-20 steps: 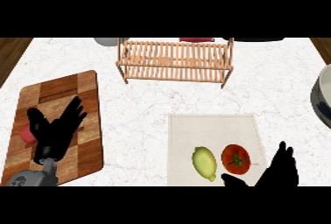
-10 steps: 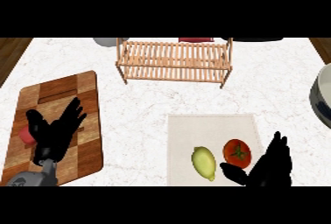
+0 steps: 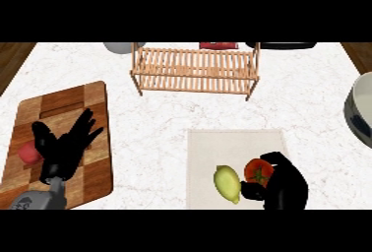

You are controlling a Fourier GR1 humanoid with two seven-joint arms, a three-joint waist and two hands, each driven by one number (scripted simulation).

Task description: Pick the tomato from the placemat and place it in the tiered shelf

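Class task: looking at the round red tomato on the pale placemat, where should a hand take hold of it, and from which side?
Grip the round red tomato around its middle, coming from its right, where the right hand already curls; the yellow-green lemon crowds its left side.

Only 1 view is given: the tabletop is seen steeply from above, from the head, with the tiered shelf at upper centre.

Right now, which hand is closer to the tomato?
The right hand. It curls round the tomato on the placemat. The left hand rests open far off, over the cutting board.
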